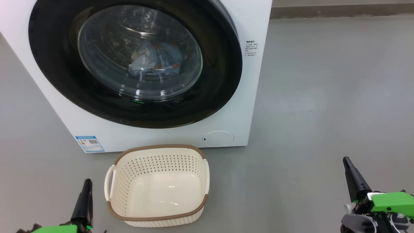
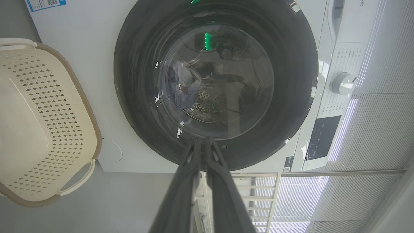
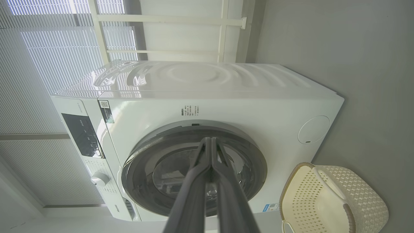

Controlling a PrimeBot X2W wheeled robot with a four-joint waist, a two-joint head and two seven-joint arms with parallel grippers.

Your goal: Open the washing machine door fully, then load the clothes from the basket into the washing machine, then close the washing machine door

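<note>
Looks like the end of the job: find the door point(image 1: 136, 110) shut against the machine point(image 1: 255, 81), with the clothes point(image 1: 155, 60) heaped behind its glass low in the drum, and the basket point(image 1: 158, 147) bare on the floor point(image 1: 323, 97), just before the machine's foot. Note the left gripper point(image 2: 203, 140) low beside the basket's left handle, apart from it, fingers pressed together on nothing. Likewise the right gripper point(image 3: 211, 139), well off to the basket's right, closed and empty. Cannot confirm the latch from here: judging by the rim, probably caught, yet possibly only resting shut and liable to swing out under a nudge. Beware also of sweeping either arm forward and clipping the basket, light plastic and apt to skid on so smooth a surface, or of knocking the dial point(image 2: 344, 83) or the dark panel point(image 2: 321, 137) up top. Underfoot, plain grey, smooth and level. Behind the machine, pale slatted blinds point(image 3: 38, 64) and a white frame point(image 3: 223, 29) against a light wall. Low on the front, a blue label point(image 1: 90, 143) and a round flap point(image 1: 218, 138).
</note>
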